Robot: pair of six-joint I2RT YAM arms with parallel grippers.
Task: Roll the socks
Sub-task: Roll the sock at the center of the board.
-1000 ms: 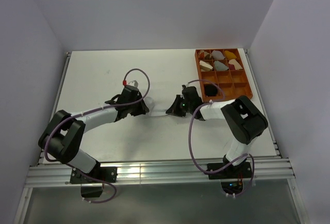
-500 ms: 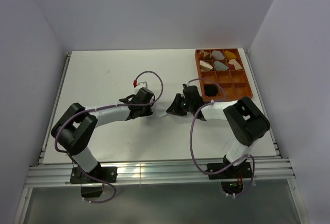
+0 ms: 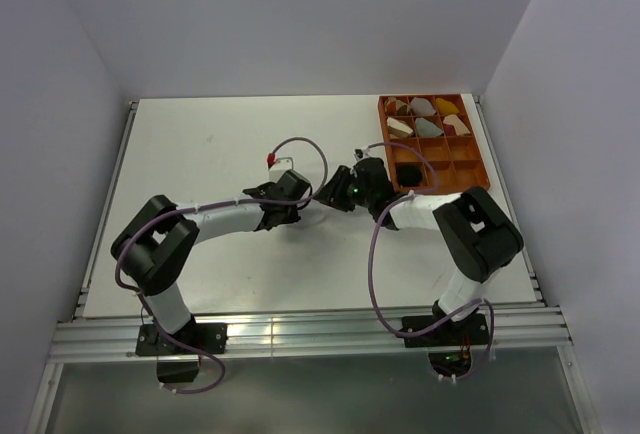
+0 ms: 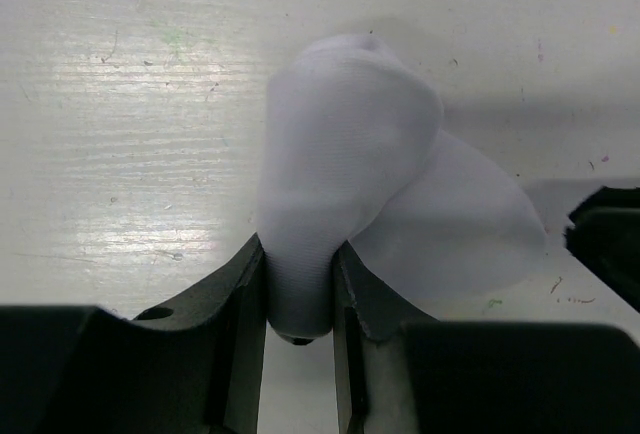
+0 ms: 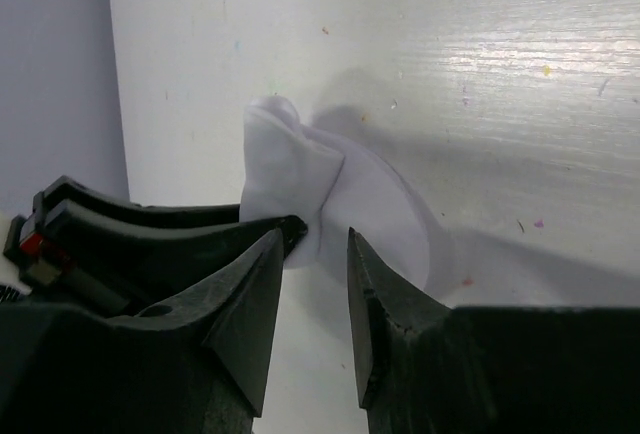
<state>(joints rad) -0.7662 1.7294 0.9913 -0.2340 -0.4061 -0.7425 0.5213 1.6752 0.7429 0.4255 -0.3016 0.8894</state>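
Note:
The white sock (image 4: 350,164) lies bunched on the white table, with one fold raised over a flat lobe. My left gripper (image 4: 300,254) is shut on its near end. In the right wrist view the sock (image 5: 335,199) lies just beyond my right gripper (image 5: 315,239), which is open by a narrow gap with only table between the fingers. In the top view the left gripper (image 3: 290,201) and right gripper (image 3: 335,194) nearly meet mid-table, and the sock between them hardly shows. A black rolled sock (image 3: 408,172) sits in a near compartment of the orange tray. No cuff stripes show.
The orange divided tray (image 3: 470,169) stands at the back right, with tan, grey, yellow and brown bundles in its far compartments. The left gripper's black body (image 5: 150,239) fills the left of the right wrist view. Purple cables loop above both wrists.
My left gripper has turned, its fingers staying almost in place on the white sock. The right gripper has shifted slightly left and away from the arm bases.

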